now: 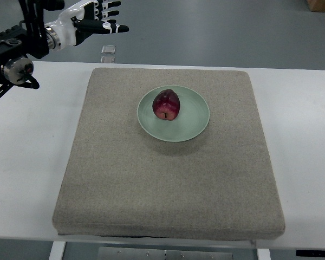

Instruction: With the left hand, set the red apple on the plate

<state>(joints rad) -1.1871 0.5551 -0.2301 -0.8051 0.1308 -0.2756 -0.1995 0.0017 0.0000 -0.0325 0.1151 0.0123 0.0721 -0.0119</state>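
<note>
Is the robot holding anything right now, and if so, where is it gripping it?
Nothing is held. The left hand is open and empty beyond the table's far edge, while the red apple sits on the plate.

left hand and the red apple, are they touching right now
Apart. The top view shows the left hand raised at the upper left, fingers spread and empty, with bare mat between it and the red apple on the plate.

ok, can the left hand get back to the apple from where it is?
Probably yes. The left hand is open beyond the table's far-left edge, and nothing stands between it and the red apple, which sits exposed on the plate.
</note>
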